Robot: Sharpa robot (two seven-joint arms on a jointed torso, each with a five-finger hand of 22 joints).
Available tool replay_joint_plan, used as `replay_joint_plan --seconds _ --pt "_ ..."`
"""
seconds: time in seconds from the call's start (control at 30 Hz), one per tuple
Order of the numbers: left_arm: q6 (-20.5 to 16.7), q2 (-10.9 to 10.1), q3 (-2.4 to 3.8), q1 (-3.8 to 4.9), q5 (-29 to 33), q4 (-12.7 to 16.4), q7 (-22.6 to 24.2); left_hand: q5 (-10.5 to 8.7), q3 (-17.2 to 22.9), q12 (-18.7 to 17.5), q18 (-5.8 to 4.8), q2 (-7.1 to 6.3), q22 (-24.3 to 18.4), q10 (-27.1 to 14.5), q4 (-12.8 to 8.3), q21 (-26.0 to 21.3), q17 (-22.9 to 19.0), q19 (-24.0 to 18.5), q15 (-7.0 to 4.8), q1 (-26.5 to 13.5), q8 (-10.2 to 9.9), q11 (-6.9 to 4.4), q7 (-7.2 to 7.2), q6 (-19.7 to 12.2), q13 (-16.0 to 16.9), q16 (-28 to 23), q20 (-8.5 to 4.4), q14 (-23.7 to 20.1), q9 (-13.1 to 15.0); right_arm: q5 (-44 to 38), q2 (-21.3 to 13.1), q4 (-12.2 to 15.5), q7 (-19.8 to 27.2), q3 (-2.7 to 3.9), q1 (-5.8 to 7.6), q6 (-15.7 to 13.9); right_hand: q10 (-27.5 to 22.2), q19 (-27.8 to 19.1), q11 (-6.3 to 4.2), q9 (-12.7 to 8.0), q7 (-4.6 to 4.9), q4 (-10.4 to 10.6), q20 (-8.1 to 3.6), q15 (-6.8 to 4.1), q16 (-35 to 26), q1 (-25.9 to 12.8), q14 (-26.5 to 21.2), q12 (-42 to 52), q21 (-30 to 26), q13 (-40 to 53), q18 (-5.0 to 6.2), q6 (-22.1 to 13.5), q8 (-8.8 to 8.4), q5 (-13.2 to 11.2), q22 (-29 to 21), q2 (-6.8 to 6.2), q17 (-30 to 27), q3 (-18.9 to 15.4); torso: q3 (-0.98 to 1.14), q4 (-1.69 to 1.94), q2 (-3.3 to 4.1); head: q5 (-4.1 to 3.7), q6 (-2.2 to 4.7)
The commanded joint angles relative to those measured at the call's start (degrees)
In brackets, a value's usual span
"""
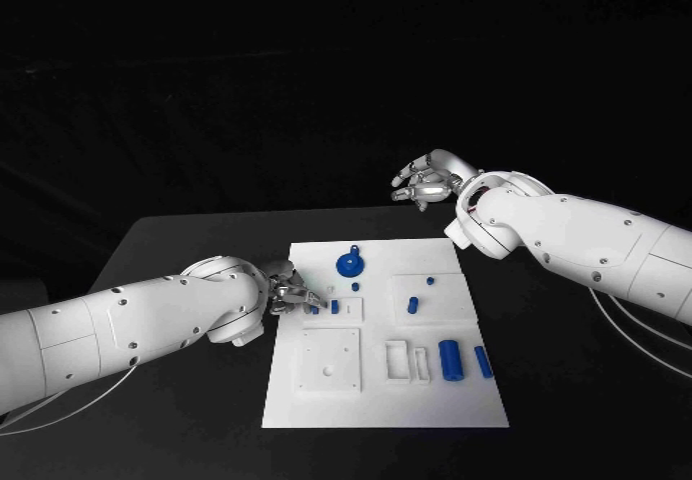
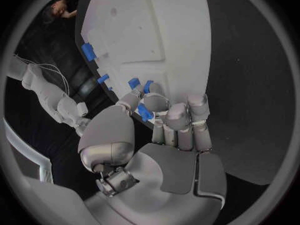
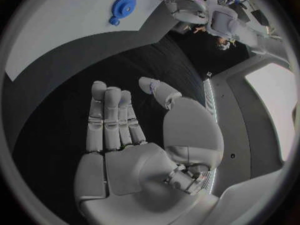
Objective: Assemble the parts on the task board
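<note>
The white task board (image 1: 382,405) lies in the middle of the black table. On it are a round blue gear (image 1: 351,264), small blue pegs (image 1: 413,304) and two blue cylinders (image 1: 450,360) near the right edge. My left hand (image 1: 291,291) is at the board's left edge, fingers curled. In the left wrist view the left hand (image 2: 169,120) holds nothing between thumb and fingers, above the board (image 2: 156,30). My right hand (image 1: 423,180) hangs beyond the board's far edge, fingers spread and holding nothing. The right wrist view shows that right hand (image 3: 134,135) and the gear (image 3: 123,7).
Recessed white square and slot fixtures (image 1: 330,358) occupy the board's near half. More blue parts (image 2: 88,51) stand along the board in the left wrist view. Bare black table (image 1: 188,250) surrounds the board on all sides.
</note>
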Motion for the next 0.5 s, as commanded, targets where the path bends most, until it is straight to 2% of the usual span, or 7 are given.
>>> replay_joint_plan --seconds 0.03,0.07,0.23,0.27,0.37,0.43,0.5 --pt "0.63 -0.28 -0.06 -0.14 -0.18 -0.20 -0.33 -0.33 0.01 0.38 0.39 -0.99 -0.06 -0.18 0.57 0.03 -0.06 -0.07 -0.04 -0.01 -0.02 -0.05 0.45 0.38 -0.05 0.32 -5.70 -0.18 0.14 0.10 -0.01 -0.03 0.58 0.03 -0.03 0.36 -0.23 -0.22 -0.01 -0.09 0.25 -0.07 0.13 0.09 0.03 -0.50 -0.29 0.33 -0.20 -0.11 0.50 -0.08 -0.22 0.29 1.15 0.17 -0.10 -0.34 0.01 -0.04 -0.01 -0.05 0.09" --pt "0.66 -0.42 -0.03 -0.14 -0.47 -0.19 -0.38 -0.34 -0.01 0.39 0.40 -1.24 -0.07 -0.18 0.72 0.03 -0.06 -0.07 -0.05 -0.10 -0.02 -0.05 0.45 0.37 -0.05 0.33 -5.70 -0.20 0.16 0.10 -0.02 -0.03 0.59 0.03 -0.04 0.36 -0.23 -0.22 -0.01 -0.09 0.25 -0.07 0.13 0.09 0.03 -0.50 -0.29 0.33 -0.20 -0.11 0.50 -0.09 -0.22 0.29 1.15 0.17 -0.10 -0.34 0.02 -0.06 -0.02 -0.08 0.10" --pt "0.08 -0.80 0.12 -0.15 -0.58 -0.06 -0.26 -0.36 0.41 0.42 0.51 -4.29 -0.21 -0.25 3.01 -0.01 -0.09 0.02 -0.16 -1.08 0.01 -0.07 0.46 0.15 -0.06 0.35 -5.70 -0.35 0.49 0.11 -0.13 -0.02 0.59 0.03 -0.10 0.33 -0.23 -0.21 0.00 -0.10 0.26 -0.08 0.13 0.10 0.04 -0.52 -0.29 0.34 -0.21 -0.13 0.50 -0.11 -0.23 0.31 1.15 0.16 -0.10 -0.36 -0.05 -0.09 0.07 -0.23 0.24" --pt "-0.38 -0.80 0.15 -0.15 -0.38 0.00 -0.14 -0.33 -0.79 0.41 0.53 -4.41 -0.18 -0.38 2.94 0.01 -0.09 -0.16 -0.20 -1.72 0.02 -0.07 0.48 -0.10 -0.04 0.34 -5.68 -0.48 0.66 0.11 -0.15 -0.02 0.58 0.03 -0.11 0.33 -0.23 -0.21 0.00 -0.10 0.26 -0.08 0.13 0.10 0.04 -0.53 -0.29 0.35 -0.21 -0.13 0.50 -0.12 -0.23 0.31 1.15 0.15 -0.10 -0.37 -0.03 -0.06 0.06 -0.26 0.25" --pt "-1.99 -0.83 0.32 -0.15 0.66 0.11 0.01 -0.34 -2.01 0.15 0.55 -6.12 -0.27 -0.75 3.46 -0.18 -0.23 -0.43 -0.32 -3.15 -0.22 -0.04 0.56 -0.77 -0.15 0.02 -5.63 -0.82 0.72 0.11 -0.12 -0.03 0.62 0.03 -0.12 0.34 -0.23 -0.21 0.01 -0.10 0.27 -0.09 0.13 0.10 0.04 -0.55 -0.29 0.35 -0.21 -0.15 0.50 -0.15 -0.24 0.32 1.15 0.13 -0.11 -0.39 -0.02 -0.05 0.01 -0.26 0.32" --pt "-2.86 -0.93 0.49 -0.15 1.57 0.12 0.25 -0.32 -2.38 -0.37 0.76 -7.45 -0.55 -1.15 4.73 -0.63 -0.52 -0.70 -0.30 -4.52 -1.79 0.23 1.00 -3.42 -0.40 -0.59 -5.70 -1.24 0.10 0.11 -0.11 -0.01 0.63 0.03 -0.13 0.36 -0.24 -0.22 0.01 -0.11 0.27 -0.09 0.13 0.11 0.03 -0.55 -0.30 0.36 -0.22 -0.16 0.50 -0.17 -0.25 0.33 1.15 0.12 -0.11 -0.39 0.02 -0.03 -0.01 -0.29 0.33" --pt "-4.38 -1.20 0.58 -0.14 2.80 0.21 0.77 -0.32 -2.39 -0.61 0.85 -7.97 -0.69 -1.35 5.46 -0.85 -0.63 -0.88 -0.09 -4.94 -2.40 0.48 1.27 -4.28 -0.50 -0.86 -5.71 -1.43 -0.22 0.11 -0.11 0.00 0.63 0.03 -0.14 0.36 -0.25 -0.22 0.01 -0.11 0.28 -0.10 0.13 0.11 0.03 -0.56 -0.31 0.36 -0.23 -0.17 0.50 -0.19 -0.26 0.34 1.15 0.11 -0.11 -0.40 0.02 0.00 0.00 -0.36 0.33"
